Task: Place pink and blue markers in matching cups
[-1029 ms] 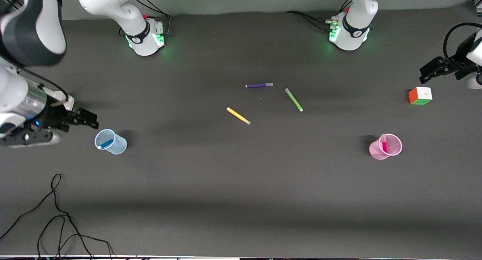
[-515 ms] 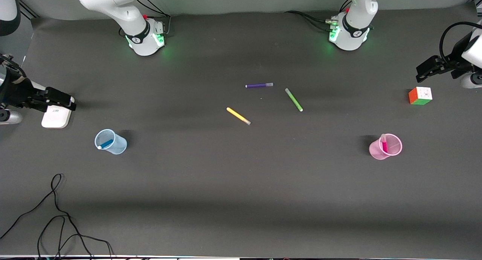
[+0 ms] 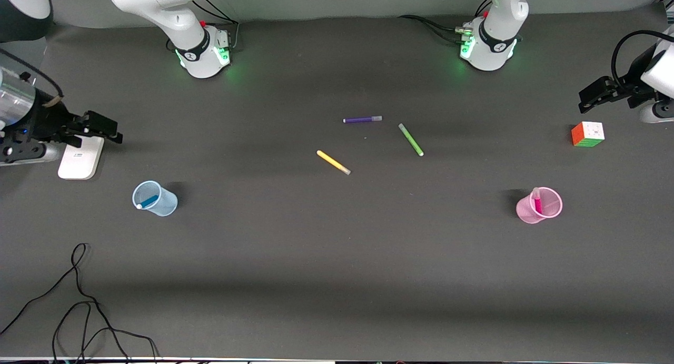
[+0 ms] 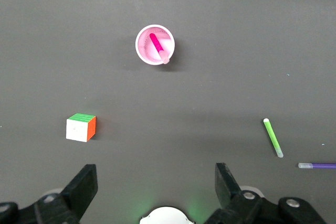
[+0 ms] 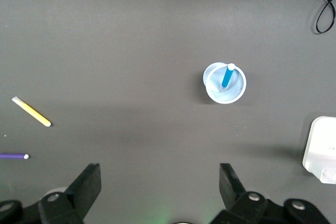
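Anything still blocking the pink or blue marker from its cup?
Nothing visible. The pink marker already stands in the pink cup, and the blue marker in the blue cup. Left pincer and right pincer hang open, apart from both.

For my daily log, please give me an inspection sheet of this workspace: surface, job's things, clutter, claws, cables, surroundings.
Surface: dark table, no spill seen.
Job's things: blue marker stands in the blue cup; pink marker stands in the pink cup.
Clutter: purple marker, green marker and yellow marker lie mid-table; colour cube; white pad.
Claws: left claw open, empty, above the cube's end; right claw open, empty, over the pad.
Cables: loose black cable on the table, nearer the front camera than the blue cup.
Surroundings: nothing seen.
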